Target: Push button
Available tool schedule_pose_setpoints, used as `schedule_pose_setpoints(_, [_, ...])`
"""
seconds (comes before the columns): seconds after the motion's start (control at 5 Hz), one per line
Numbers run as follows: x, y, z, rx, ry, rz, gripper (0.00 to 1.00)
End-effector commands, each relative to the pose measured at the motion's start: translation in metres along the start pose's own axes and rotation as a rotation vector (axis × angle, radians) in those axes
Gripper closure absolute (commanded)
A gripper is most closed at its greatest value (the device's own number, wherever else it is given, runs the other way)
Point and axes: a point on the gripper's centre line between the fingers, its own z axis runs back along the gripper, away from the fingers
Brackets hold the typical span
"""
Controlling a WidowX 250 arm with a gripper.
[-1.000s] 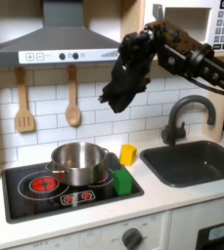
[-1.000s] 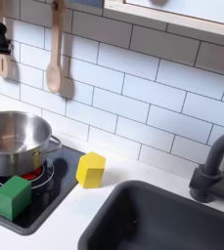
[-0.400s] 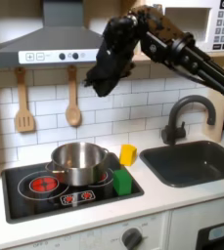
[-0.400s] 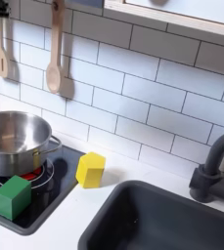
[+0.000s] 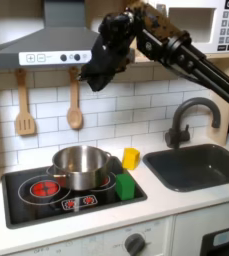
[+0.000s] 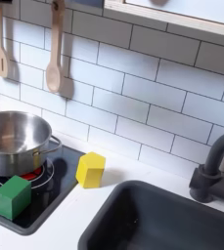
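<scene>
In the first exterior view, we see the pot point(image 5: 81, 165) on the stove point(image 5: 26, 195) at the counter's point(image 5: 166, 205) left. Two blocks sit to the pot's right: one block point(image 5: 125, 185) on the stove's edge, another block point(image 5: 131, 157) behind it on the counter. The sink point(image 5: 201, 165) lies further right, its faucet point(image 5: 191, 120) behind it. Above the stove hangs the hood point(image 5: 46, 45), with two utensils point(image 5: 74, 105) on the wall below. The hand point(image 5: 92, 82) sits just beside the hood's right end.
</scene>
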Motion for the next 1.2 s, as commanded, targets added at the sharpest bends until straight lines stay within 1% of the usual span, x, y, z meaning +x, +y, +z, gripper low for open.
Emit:
schedule_pose_setpoints(0.0, [0.017,-0.003,-0.003,-0.017,-0.069,-0.007,1.00])
schedule_pose_setpoints(0.2, [0.024,-0.005,-0.004,-0.020,-0.094,-0.016,1.00])
schedule_pose_setpoints(0.4, [0.033,-0.004,-0.003,-0.034,-0.135,-0.009,1.00])
schedule_pose_setpoints(0.6, [0.040,-0.008,-0.005,-0.047,-0.151,-0.018,1.00])
schedule_pose_setpoints(0.8, [0.045,-0.007,-0.005,-0.041,-0.166,-0.021,1.00])
schedule_pose_setpoints(1.0, [0.051,-0.009,-0.007,-0.051,-0.173,-0.023,1.00])
